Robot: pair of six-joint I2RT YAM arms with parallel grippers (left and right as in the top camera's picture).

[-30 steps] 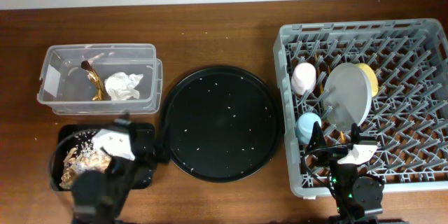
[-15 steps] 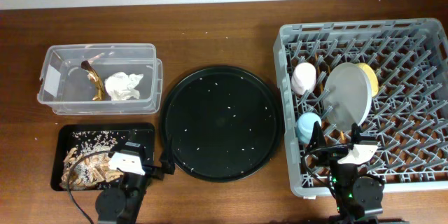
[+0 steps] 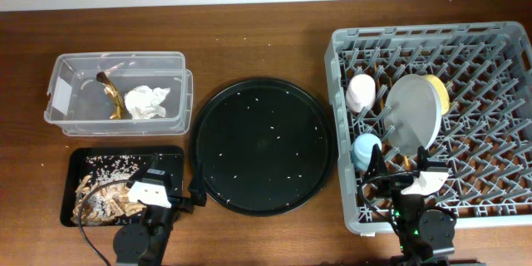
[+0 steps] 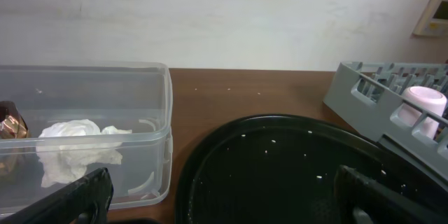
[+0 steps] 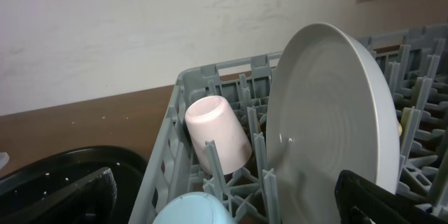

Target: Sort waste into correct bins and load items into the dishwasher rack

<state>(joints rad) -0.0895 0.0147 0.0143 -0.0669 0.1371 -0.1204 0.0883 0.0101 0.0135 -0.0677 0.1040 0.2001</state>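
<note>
- Nearest us, the left gripper [image 4: 220, 182] and the right gripper [image 5: 224, 182] both hang with jaws wide apart and nothing between them. We judge them parked, since no loose item is left to take.
- The shallow black tray [image 3: 170, 160] holds the food scraps [image 3: 100, 195], kept apart from the dry waste.
- The round black tray [image 3: 262, 145] carries only scattered white bits.
- In the dishwasher rack [image 3: 490, 66], the blue cup [image 3: 364, 151] and the pink cup [image 3: 361, 91] sit mouth-down among the pegs, we think so they can drain. The pale plate [image 3: 413, 112] stands on edge, with the yellow bowl [image 3: 439, 91] behind it.
- Farthest, the clear tub [image 3: 120, 60] holds the tissue [image 3: 148, 101] and the gold wrapper [image 3: 113, 100].
</note>
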